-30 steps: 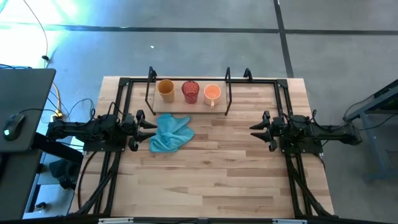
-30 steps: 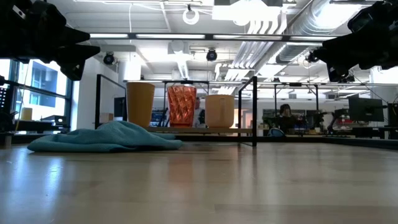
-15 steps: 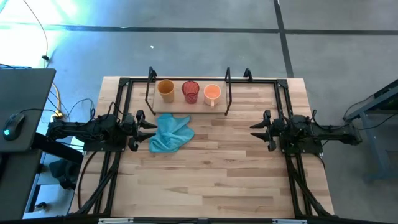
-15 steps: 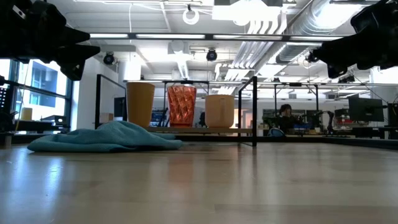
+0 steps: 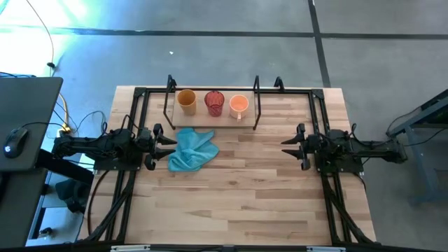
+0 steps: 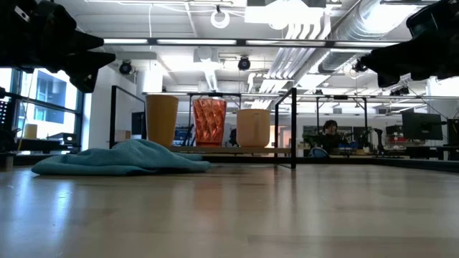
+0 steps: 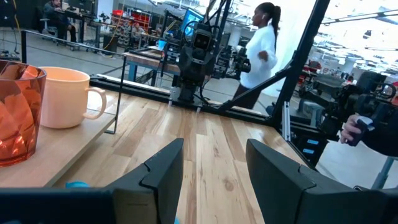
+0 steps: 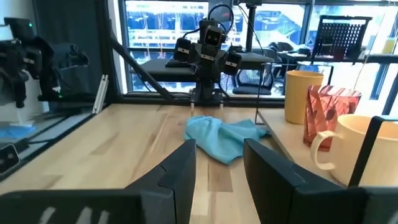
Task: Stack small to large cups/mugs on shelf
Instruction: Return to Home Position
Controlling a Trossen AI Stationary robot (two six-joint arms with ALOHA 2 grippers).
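Observation:
Three cups stand in a row on the shelf [image 5: 212, 120], a low wooden board in a black metal frame at the table's far edge: a mustard-yellow cup [image 5: 186, 101] on the left, a red ribbed cup [image 5: 214, 103] in the middle, and a light orange mug [image 5: 239, 106] with a pale handle on the right. All stand upright on their bases. My left gripper [image 5: 170, 145] hovers open above the table's left side, beside the blue cloth. My right gripper [image 5: 285, 146] hovers open above the right side. Both are raised and touch nothing.
A crumpled light blue cloth [image 5: 192, 150] lies on the table just in front of the shelf's left half, next to my left gripper. Black arm-mount frames [image 5: 133, 119] run along both sides. A person [image 7: 258, 53] walks in the room beyond.

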